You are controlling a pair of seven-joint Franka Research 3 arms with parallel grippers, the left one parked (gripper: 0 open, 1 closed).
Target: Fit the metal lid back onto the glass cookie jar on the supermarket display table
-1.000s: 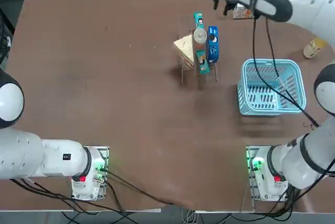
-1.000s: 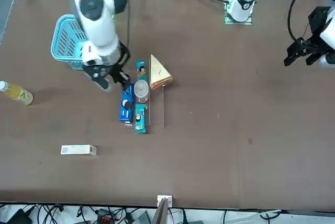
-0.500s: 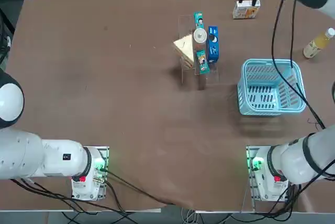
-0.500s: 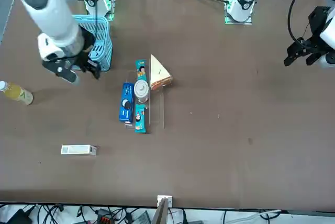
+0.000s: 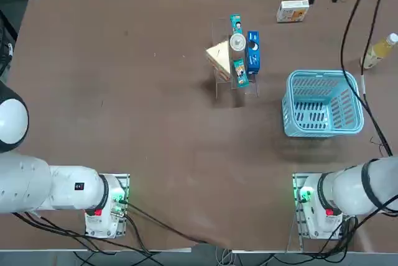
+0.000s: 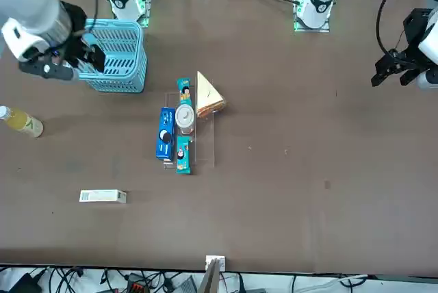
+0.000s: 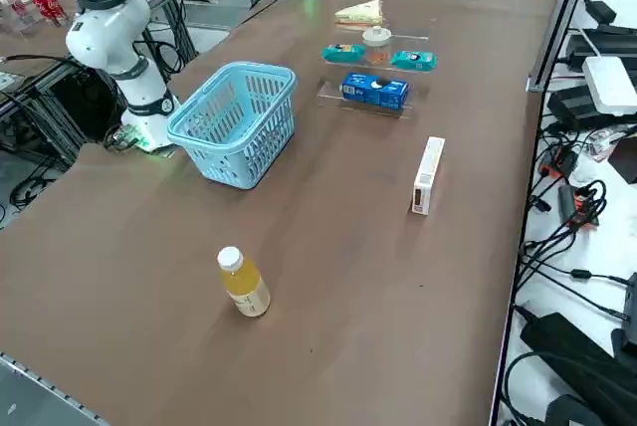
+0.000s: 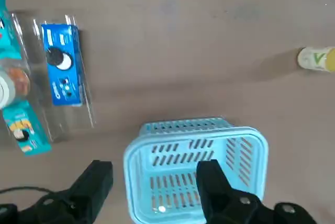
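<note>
A brown tabletop (image 7: 328, 207) fills most of the frame. Near the top centre, a clear rack (image 7: 328, 98) carries a sandwich (image 7: 360, 14), two teal packets, one on the left (image 7: 343, 53) and one on the right (image 7: 413, 61), a small jar (image 7: 377, 44) with a whitish top between them, and a blue box (image 7: 374, 91) just below. Left of centre in the upper half sits a light-blue basket (image 7: 237, 122). Right of centre lies a white carton (image 7: 428, 175). A yellow bottle (image 7: 244, 283) with a white cap is in the lower left. A white robot arm (image 7: 119, 43) shows at the upper left, and black cables (image 7: 567, 237) run down the right side
</note>
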